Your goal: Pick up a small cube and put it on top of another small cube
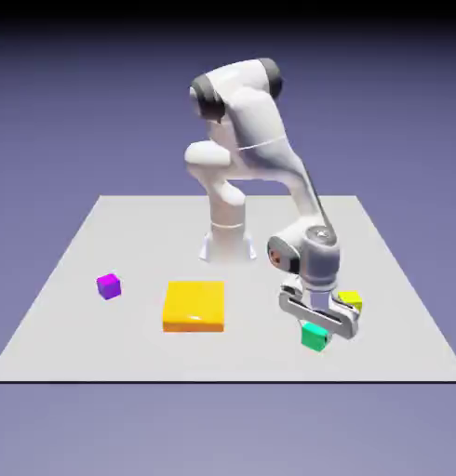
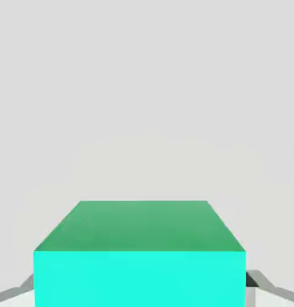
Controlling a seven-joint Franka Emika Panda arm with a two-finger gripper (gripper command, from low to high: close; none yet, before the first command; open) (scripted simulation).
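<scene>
The small teal-green cube (image 1: pixel 314 337) sits at the exterior view's right, near the table's front, directly under the hand. My gripper (image 1: pixel 315 329) points straight down over it with a finger on each side. In the hand view the teal cube (image 2: pixel 140 252) fills the lower middle, and the grey fingertips (image 2: pixel 257 282) stand beside its left and right faces with a gap at the right, so the gripper (image 2: pixel 140 291) is not shut on it. The small violet-purple cube (image 1: pixel 108 285) rests far off at the exterior view's left, out of the hand view.
A flat yellow-orange square block (image 1: pixel 194 306) lies between the two cubes. A small yellow cube (image 1: pixel 351 300) sits just behind and to the right of the hand. The arm's base (image 1: pixel 228 244) stands at the table's far middle.
</scene>
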